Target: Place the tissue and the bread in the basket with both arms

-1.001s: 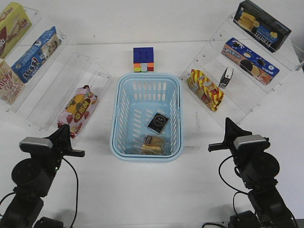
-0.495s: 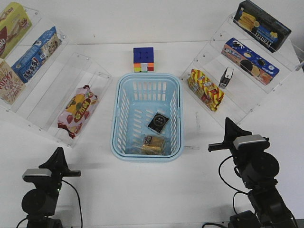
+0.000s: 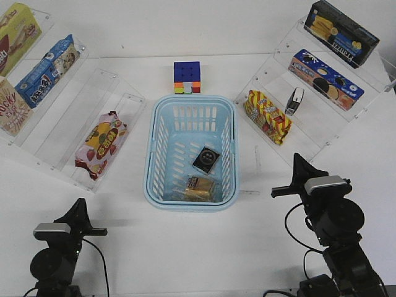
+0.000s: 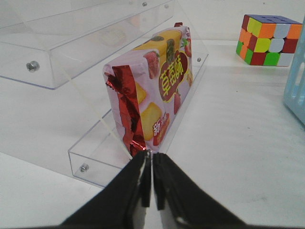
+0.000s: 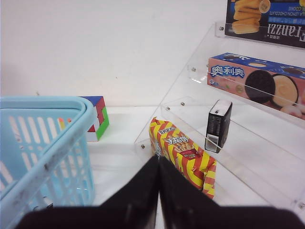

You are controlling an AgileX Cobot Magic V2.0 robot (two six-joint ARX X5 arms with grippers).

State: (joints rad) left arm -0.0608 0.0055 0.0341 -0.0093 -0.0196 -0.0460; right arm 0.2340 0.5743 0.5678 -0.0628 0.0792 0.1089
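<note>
The light blue basket [image 3: 159, 139] stands mid-table. Inside it lie the black tissue pack [image 3: 206, 159] and, nearer the front wall, the wrapped golden bread [image 3: 200, 187]. My left gripper [image 3: 79, 210] is shut and empty, low at the front left, well apart from the basket. In the left wrist view its tips [image 4: 152, 157] point at a strawberry-print packet. My right gripper [image 3: 297, 162] is shut and empty at the front right, beside the basket. In the right wrist view its tips [image 5: 158, 162] sit between the basket wall [image 5: 45, 143] and a striped snack bag.
Clear acrylic shelves flank the basket. The left ones hold a strawberry-print packet [image 3: 101, 142] and snack boxes [image 3: 46, 69]. The right ones hold a striped red-yellow bag [image 3: 267, 116], a small black box [image 3: 296, 100] and cookie boxes [image 3: 324, 78]. A colour cube [image 3: 186, 77] stands behind the basket.
My left arm has drawn back and down toward the front left edge, away from the strawberry packet shelf. The right arm and the basket's contents have not moved.
</note>
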